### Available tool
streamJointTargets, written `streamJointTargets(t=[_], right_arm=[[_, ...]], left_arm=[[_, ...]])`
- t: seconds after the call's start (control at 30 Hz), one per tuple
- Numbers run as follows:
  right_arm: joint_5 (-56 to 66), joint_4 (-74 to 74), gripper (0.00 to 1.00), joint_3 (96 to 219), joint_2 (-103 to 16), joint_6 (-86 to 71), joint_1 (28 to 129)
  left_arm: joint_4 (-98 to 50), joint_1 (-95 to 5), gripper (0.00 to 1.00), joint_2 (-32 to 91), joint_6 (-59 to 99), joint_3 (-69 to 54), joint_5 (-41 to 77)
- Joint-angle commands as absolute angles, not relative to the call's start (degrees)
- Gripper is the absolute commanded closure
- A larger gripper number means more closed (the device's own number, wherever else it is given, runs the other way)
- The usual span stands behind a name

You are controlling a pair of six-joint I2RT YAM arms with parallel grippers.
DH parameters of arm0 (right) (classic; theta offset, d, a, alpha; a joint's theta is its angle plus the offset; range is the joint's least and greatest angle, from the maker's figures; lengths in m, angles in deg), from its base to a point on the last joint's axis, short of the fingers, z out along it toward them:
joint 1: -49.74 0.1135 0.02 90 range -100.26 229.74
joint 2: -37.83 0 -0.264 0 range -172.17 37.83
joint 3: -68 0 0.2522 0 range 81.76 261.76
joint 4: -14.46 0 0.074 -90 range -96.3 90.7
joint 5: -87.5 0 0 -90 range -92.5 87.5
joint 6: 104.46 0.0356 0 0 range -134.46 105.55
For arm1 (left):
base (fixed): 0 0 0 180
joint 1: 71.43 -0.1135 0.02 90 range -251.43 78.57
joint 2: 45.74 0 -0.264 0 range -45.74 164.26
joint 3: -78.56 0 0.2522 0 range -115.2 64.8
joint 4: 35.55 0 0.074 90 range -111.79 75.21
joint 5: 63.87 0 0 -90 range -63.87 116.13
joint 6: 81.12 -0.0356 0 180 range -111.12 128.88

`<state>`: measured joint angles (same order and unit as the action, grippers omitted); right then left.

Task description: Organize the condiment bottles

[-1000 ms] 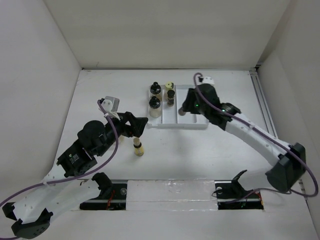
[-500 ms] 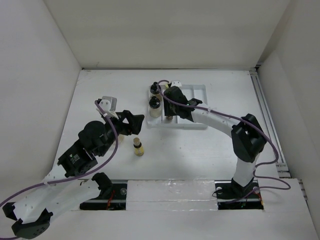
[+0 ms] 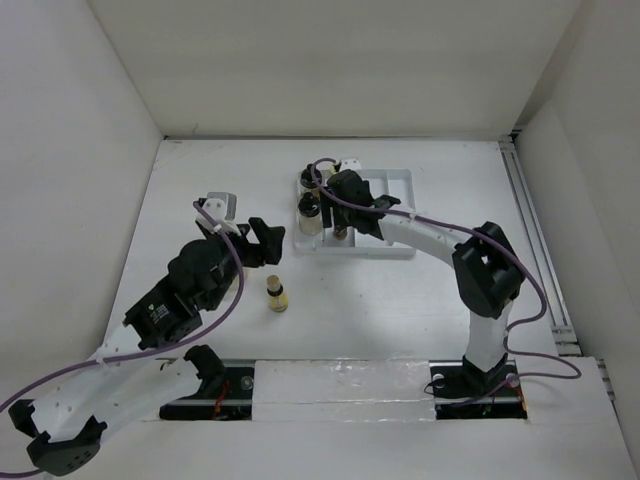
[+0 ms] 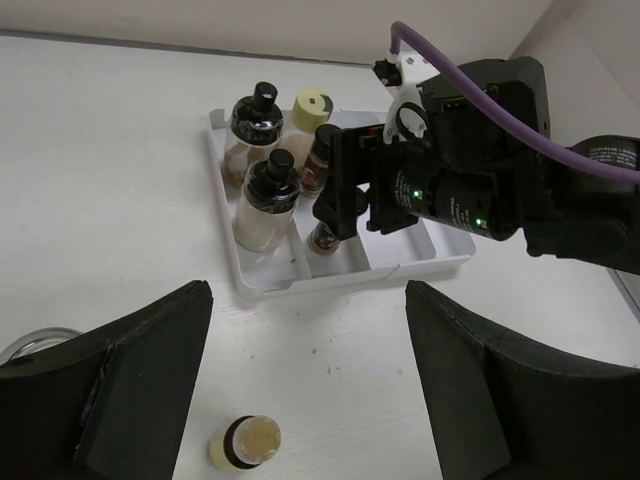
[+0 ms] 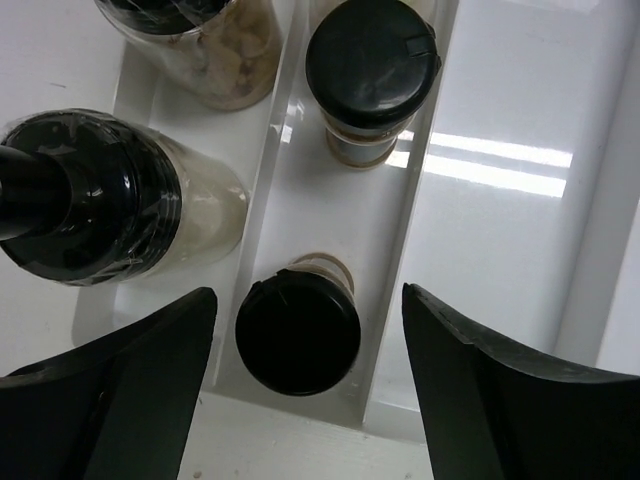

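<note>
l fingers spread wide; r fingers also apart, r arm stretched left.

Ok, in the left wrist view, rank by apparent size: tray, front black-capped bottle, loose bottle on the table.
1. tray
2. front black-capped bottle
3. loose bottle, smallest as seen, though viewed nearly from above, so its height is hidden.

1. Top external: fixed high behind the arm bases, looking down and forward; far off, takes in the whole table.
2. Left wrist: low, oblique, facing the white tray from its near-left side; middle range.
3. Right wrist: straight down, very close over the tray's left and middle compartments.
4. Shared: tray in all three; loose bottle in top and left wrist only.
</note>
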<state>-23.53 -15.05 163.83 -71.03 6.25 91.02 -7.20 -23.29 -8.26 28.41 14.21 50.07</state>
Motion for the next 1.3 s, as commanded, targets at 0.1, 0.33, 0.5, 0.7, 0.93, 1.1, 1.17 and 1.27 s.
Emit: streamJointTargets(t=[0.1, 0.33, 0.5, 0.7, 0.93, 1.1, 1.17, 1.27], right_arm=[[-24.04, -12.48, 0.20, 164.12, -61.07, 3.66, 90.96], [-10.78, -9.33, 0.28, 155.95, -47.09, -2.14, 100.16], [-6.36, -8.18, 0.19, 153.75, -49.09, -8.11, 112.57], [-4.00, -7.65, 0.18, 156.46, -55.24, -7.60, 116.19], [-4.52, -4.84, 0.19, 157.52, -60.25, -7.07, 116.19], [-5.84, -2.81, 0.32, 158.75, -64.12, -5.84, 116.19], [-5.84, -1.68, 0.41, 158.76, -64.65, -5.23, 116.19], [-5.31, -1.67, 0.60, 159.28, -65.27, -5.23, 116.19]], left_arm=[[-10.19, -23.53, 0.26, -11.37, 28.21, 15.84, 57.05], [-10.71, -23.53, 0.25, -15.93, 30.67, 16.99, 64.71], [-11.24, -23.53, 0.24, -16.47, 31.20, 17.51, 66.03], [-11.24, -23.53, 0.24, -14.89, 30.68, 16.99, 65.41], [-11.24, -23.53, 0.24, -14.89, 30.67, 16.99, 64.36], [-11.24, -23.53, 0.24, -14.89, 30.15, 16.99, 63.83], [-11.24, -23.53, 0.24, -14.89, 30.15, 16.99, 63.83], [-11.24, -23.53, 0.24, -14.89, 30.15, 16.99, 63.83]])
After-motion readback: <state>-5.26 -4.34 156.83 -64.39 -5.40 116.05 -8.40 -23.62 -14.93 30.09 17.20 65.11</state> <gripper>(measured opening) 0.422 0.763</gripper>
